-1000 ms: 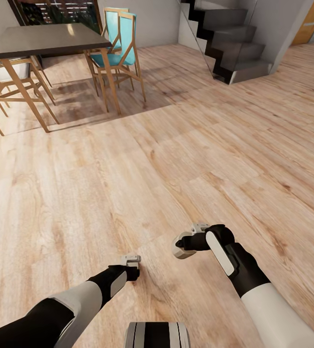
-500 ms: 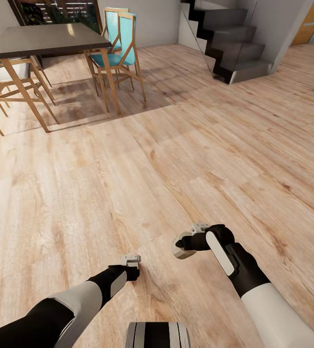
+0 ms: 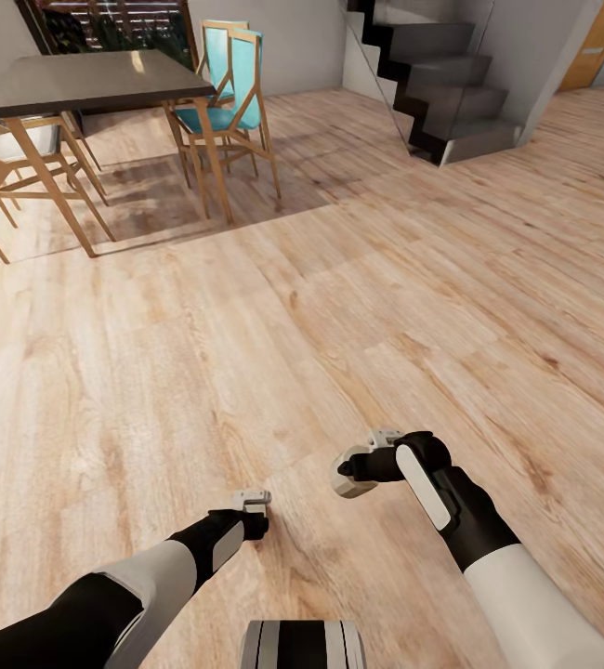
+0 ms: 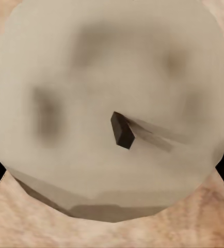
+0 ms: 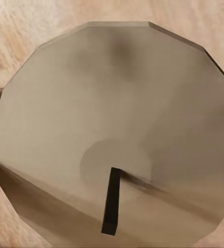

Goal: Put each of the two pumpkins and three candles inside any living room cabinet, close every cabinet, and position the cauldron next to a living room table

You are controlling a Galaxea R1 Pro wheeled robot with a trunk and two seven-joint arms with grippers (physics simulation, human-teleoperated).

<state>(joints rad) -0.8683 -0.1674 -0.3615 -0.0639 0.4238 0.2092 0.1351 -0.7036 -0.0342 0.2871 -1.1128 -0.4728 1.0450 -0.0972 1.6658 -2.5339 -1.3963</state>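
Judged from the open wooden floor ahead, with the dark dining table and the stairs well beyond the fingers, this is the carrying step: the next move calls for driving on to the living-room cabinet and freeing a hand to open it. The right gripper is closed around a candle, its dark wick upright close before the camera. The left gripper likewise grips a pale candle between its fingers.
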